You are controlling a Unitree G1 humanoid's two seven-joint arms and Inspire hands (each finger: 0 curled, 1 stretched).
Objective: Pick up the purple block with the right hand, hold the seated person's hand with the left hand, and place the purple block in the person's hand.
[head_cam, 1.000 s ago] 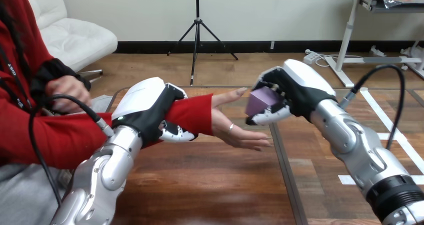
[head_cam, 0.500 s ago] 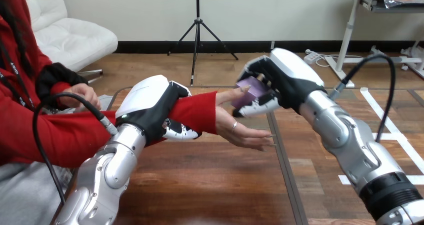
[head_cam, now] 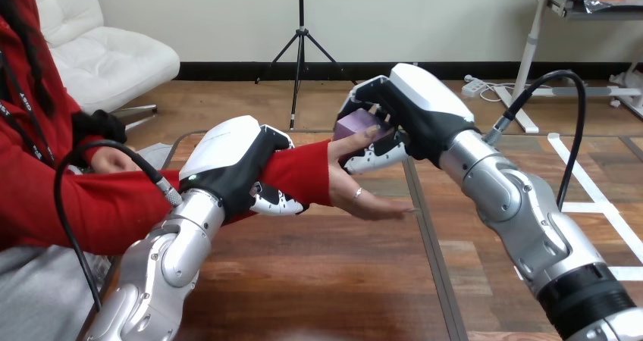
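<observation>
The person's hand (head_cam: 364, 193) reaches in from the left above the table, palm sideways, thumb up and fingers spread. My left hand (head_cam: 235, 163) is curled round the wrist over the red sleeve (head_cam: 292, 170). My right hand (head_cam: 409, 117) hangs just above the person's hand, shut on the purple block (head_cam: 355, 123). The block sits between its fingers and thumb, close over the person's thumb.
The wooden table (head_cam: 318, 273) stretches below both arms, with a dark seam (head_cam: 428, 250) running front to back. The person's other hand (head_cam: 110, 159) rests near the left edge.
My right hand has carried the purple block leftward and slightly up, from beside the person's fingertips to over the hand. The left hand keeps its hold on the wrist.
</observation>
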